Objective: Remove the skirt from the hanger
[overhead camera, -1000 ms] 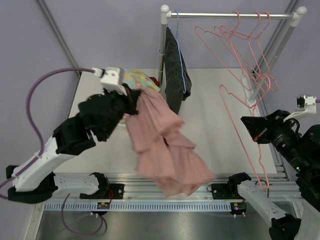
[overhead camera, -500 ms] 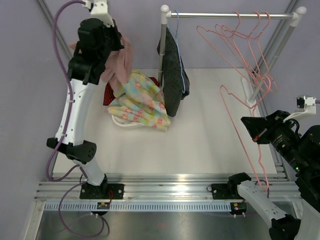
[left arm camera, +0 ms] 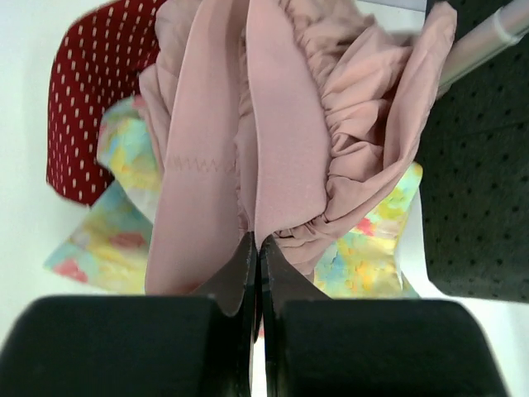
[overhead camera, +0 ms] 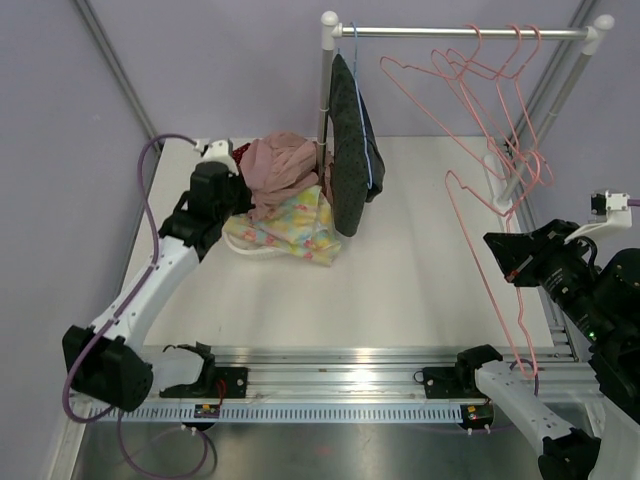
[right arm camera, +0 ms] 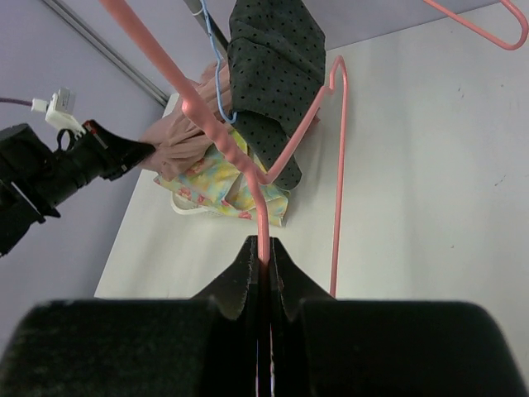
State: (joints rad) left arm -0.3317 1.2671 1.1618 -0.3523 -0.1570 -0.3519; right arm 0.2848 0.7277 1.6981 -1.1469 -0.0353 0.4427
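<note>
Left of the rack post (overhead camera: 325, 90), the left gripper (left arm camera: 258, 248) pinches the pink skirt (overhead camera: 280, 165) (heaped on floral cloth (overhead camera: 290, 225)); well right of the post, the right gripper (right arm camera: 263, 256) clamps a pink hanger (right arm camera: 337, 165).

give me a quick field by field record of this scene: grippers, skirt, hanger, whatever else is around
left gripper: shut on pink skirt
pink skirt: bunched on top of the clothes pile, back left of the table
right gripper: shut on pink hanger
clothes pile: floral garment and red dotted garment under the skirt
rail: dark dotted garment hanging at its left end
</note>
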